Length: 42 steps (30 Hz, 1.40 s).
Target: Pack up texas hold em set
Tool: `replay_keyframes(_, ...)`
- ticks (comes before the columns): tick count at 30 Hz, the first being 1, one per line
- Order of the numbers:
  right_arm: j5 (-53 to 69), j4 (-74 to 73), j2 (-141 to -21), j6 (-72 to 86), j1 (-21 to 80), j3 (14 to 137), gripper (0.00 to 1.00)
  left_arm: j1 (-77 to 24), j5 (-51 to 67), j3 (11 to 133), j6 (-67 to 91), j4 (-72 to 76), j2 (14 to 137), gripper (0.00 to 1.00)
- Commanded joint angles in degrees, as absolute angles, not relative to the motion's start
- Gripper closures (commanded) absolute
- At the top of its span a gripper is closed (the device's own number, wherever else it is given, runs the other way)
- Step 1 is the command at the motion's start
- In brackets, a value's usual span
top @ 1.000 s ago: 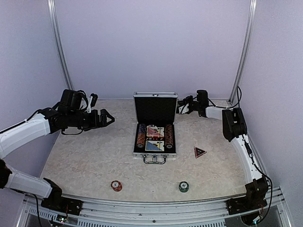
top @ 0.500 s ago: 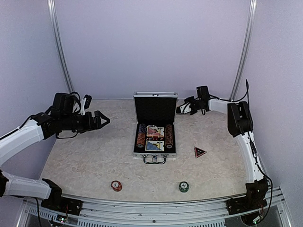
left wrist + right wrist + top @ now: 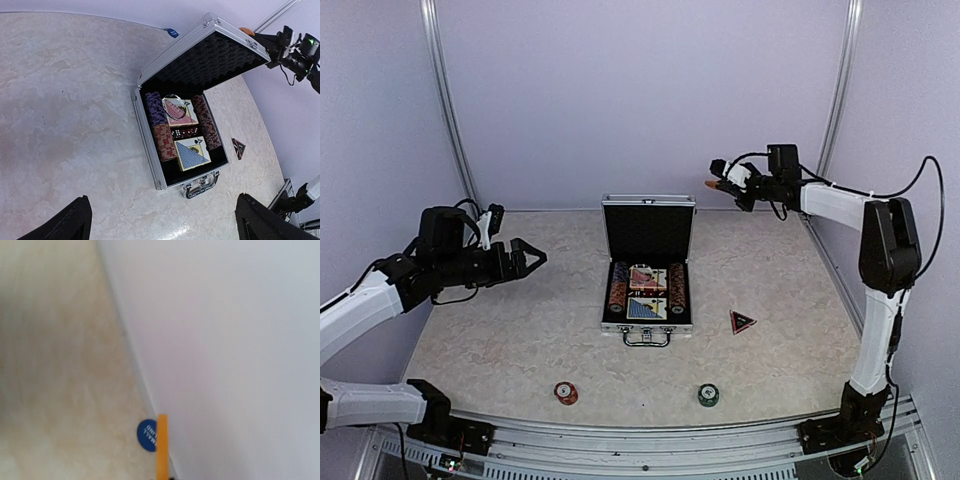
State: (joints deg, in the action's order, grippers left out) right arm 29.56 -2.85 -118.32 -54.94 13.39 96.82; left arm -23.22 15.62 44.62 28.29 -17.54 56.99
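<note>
While lid point(image 3: 648, 228) stands open, packing looks unfinished.

Top view: one case point(image 3: 648, 300) on tabletop point(image 3: 500, 330). Left fingers point(image 3: 532, 250) spread, empty, left of case. Right fingers point(image 3: 720, 182) clenched, holding orange disc, above case's rear right corner. Two loose chip stacks before case: red stack point(image 3: 566, 392), green stack point(image 3: 708, 395). One triangle marker point(image 3: 742, 321) right of case.

Left wrist view: in case, two card decks point(image 3: 192, 153), two chip rows point(image 3: 161, 131).

Right wrist view: blue sticker point(image 3: 147, 435) by wall.

Next, likely: set down orange disc.

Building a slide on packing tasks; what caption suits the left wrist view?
Open silver case holds chip rows and two card decks; triangle marker lies on the table outside it.
</note>
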Motion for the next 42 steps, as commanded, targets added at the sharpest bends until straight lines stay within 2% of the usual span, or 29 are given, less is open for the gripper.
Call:
replay_keyframes(1, 25.7, 2.0, -109.3, -31.0, 13.6, 87.6, 1.00, -23.5, 15.9, 42.8, 29.6, -13.9, 55.3, 0.01)
replay_keyframes(5, 21.2, 3.3, -101.5, -12.0, 13.6, 79.3, 1.00, -25.4, 14.0, 41.4, 29.7, -13.4, 55.4, 0.01)
replay_keyframes(10, 23.5, -2.3, -95.9, 6.2, 13.6, 72.4, 1.00, -29.5, 10.5, 39.5, 30.3, -12.1, 56.3, 0.01)
replay_keyframes(16, 21.0, -12.6, -88.1, 9.8, 14.9, 64.8, 1.00, -34.2, 6.4, 39.3, 30.7, -11.4, 56.9, 0.01)
replay_keyframes(21, 15.1, -12.4, -81.7, 14.0, 15.2, 59.0, 1.00, -34.8, 5.6, 38.5, 30.2, -10.7, 56.4, 0.01)
replay_keyframes(25, 14.0, -13.2, -84.3, 18.8, 15.1, 57.8, 1.00, -34.9, 6.3, 39.3, 31.7, -10.5, 58.3, 0.01)
replay_keyframes(30, 15.4, -7.5, -88.5, 24.4, 13.7, 53.7, 1.00, -35.2, 5.3, 39.7, 32.2, -10.1, 60.1, 0.01)
replay_keyframes(42, 23.5, 3.4, -95.1, 32.3, 9.3, 51.3, 1.00, -35.8, 4.6, 38.6, 33.2, -11.3, 56.7, 0.01)
